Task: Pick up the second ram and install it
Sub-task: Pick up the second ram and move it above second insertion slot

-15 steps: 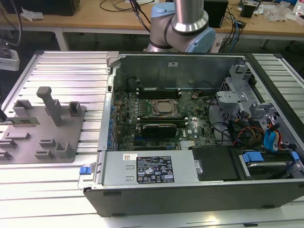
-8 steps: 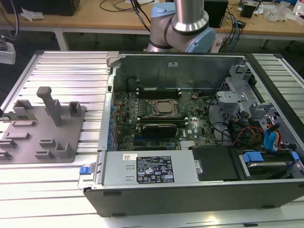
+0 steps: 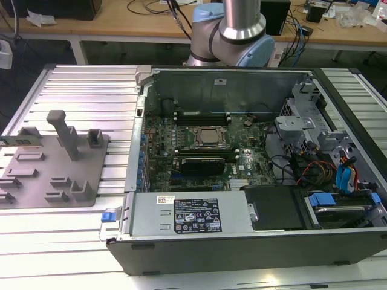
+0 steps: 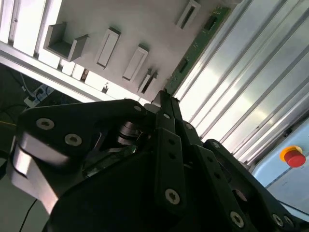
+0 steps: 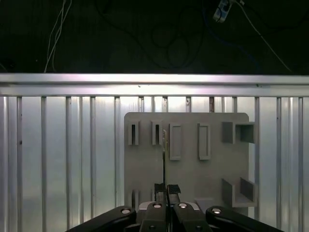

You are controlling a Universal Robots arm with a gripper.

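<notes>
Here, jaws clamp the second ram.

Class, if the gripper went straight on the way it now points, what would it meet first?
Probably the grey tray, directly in line beyond the gripper in the first wrist view. Depth is unclear; it could miss and reach the tray.

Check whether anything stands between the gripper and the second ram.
Nothing visible does. In the first wrist view the gripper is shut on the second ram, whose thin edge runs straight out from it over the grey tray.
</notes>
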